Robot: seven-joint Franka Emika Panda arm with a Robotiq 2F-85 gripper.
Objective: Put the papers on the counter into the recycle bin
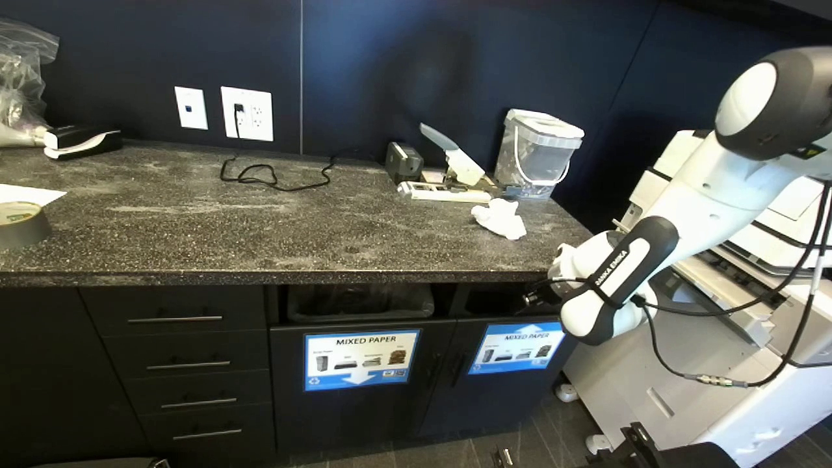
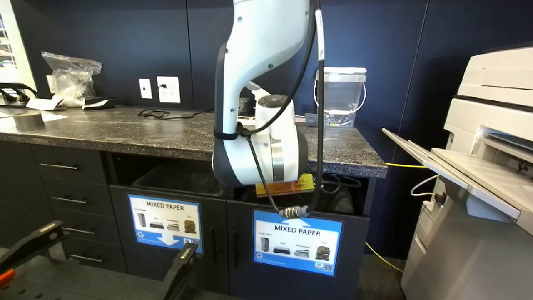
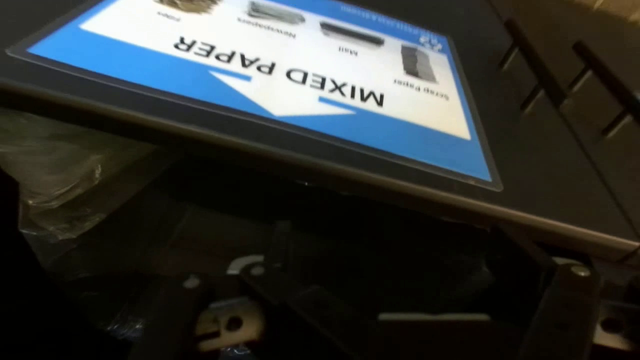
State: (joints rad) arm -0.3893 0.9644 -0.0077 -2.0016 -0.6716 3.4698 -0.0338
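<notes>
1 crumpled paper [image 1: 499, 218] lies on the counter [image 1: 312, 227]; gripper [image 3: 392, 240] at the recycle bin [image 1: 487, 300], jaws apart, nothing seen between them, and rising before backing clear could, I reckon, knock it on the counter's edge.

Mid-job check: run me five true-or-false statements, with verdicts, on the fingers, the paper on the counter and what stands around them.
1. A crumpled white paper lies on the speckled stone countertop, nearer its front edge than the clear plastic bucket. True.
2. The bucket stands uncovered. False: its lid is on.
3. The fingers are at the recycle bin slot nearer the office printer. True.
4. The fingers are pinched shut. False: they stand apart.
5. The sign below that slot reads MIXED PAPER. True.
</notes>
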